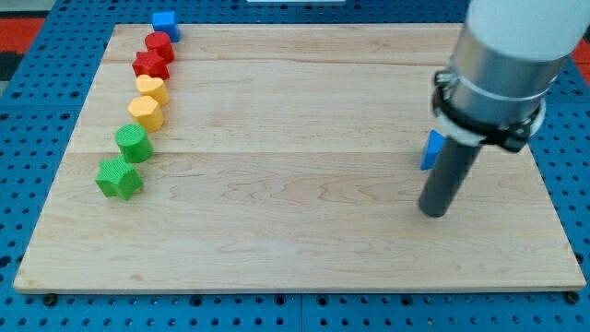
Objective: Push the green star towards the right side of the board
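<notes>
The green star (pixel 119 178) lies at the view's left edge of the wooden board (pixel 295 231), at the lower end of a column of blocks. My tip (pixel 433 212) is far to the view's right of it, on the board's right part. A blue block (pixel 430 150) sits just behind the rod, partly hidden by it.
Above the green star the column runs up the left edge: a green round block (pixel 134 143), a yellow block (pixel 146 112), a yellow heart (pixel 151 88), a red block (pixel 150 65), another red block (pixel 159 44) and a blue block (pixel 166 23).
</notes>
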